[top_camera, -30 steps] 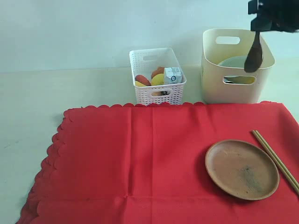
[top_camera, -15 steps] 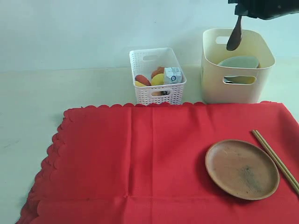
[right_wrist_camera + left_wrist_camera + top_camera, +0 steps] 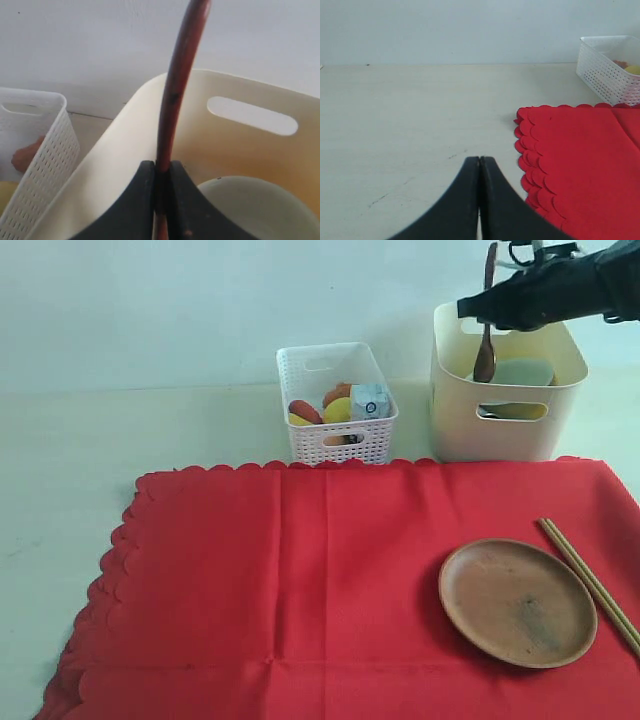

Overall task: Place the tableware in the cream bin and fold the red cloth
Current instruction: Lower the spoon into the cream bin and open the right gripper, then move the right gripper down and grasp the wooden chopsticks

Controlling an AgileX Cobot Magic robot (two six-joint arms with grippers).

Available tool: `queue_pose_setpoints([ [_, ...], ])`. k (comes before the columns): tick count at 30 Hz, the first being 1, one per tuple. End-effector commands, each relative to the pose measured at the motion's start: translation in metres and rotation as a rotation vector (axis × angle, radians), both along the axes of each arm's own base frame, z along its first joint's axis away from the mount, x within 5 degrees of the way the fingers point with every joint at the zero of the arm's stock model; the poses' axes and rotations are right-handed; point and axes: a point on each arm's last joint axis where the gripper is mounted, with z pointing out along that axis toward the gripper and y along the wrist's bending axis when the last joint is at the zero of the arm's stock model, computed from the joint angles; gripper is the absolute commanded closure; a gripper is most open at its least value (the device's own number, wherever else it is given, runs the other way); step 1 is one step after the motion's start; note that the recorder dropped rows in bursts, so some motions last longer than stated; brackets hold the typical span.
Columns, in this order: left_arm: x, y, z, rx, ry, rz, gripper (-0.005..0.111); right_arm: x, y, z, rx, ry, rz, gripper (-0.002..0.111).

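One spoon held over the cream bin

The right gripper has its jaws clamped on the spoon's dark handle, low on the shaft, so the handle stands up above the fingers while the spoon's bowl end hangs down inside the bin's rim. In the bin lies the pale greenish-white bowl, just beside the hanging spoon. The left gripper has its jaws pressed together on nothing, high over the bare table at the scalloped edge of the red cloth – well apart from the bin. The cloth lies spread flat in front of the bin. On it, well apart from the bin, rests the terracotta-brown plate, with the wooden chopsticks just beside it. Near the bin's left wall stands the white lattice basket with food in it
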Motion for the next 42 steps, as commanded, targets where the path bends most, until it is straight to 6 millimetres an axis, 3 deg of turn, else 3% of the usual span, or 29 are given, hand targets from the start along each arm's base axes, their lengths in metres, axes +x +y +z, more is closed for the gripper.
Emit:
queue_pose_setpoints([
  [1,0.000,0.000,0.000,-0.004,-0.014,0.000,0.107,0.010,0.001,-0.015,-0.040,0.018,0.053,0.108],
  [6,0.000,0.000,0.000,-0.004,-0.014,0.000,0.107,0.014,0.000,-0.033,-0.119,0.065,0.095,0.103],
  [15,0.000,0.000,0.000,-0.004,-0.014,0.000,0.107,0.011,-0.010,-0.033,-0.207,0.119,0.044,0.062],
  [22,0.000,0.000,0.000,-0.004,-0.014,0.000,0.107,-0.004,-0.016,0.003,-0.181,0.205,-0.058,0.059],
  [34,0.000,0.000,0.000,-0.004,-0.014,0.000,0.107,-0.059,-0.011,0.076,-0.184,0.400,0.043,0.059],
  [42,0.000,0.000,0.000,-0.004,-0.014,0.000,0.107,-0.097,-0.010,0.098,-0.161,0.461,0.041,0.059],
])
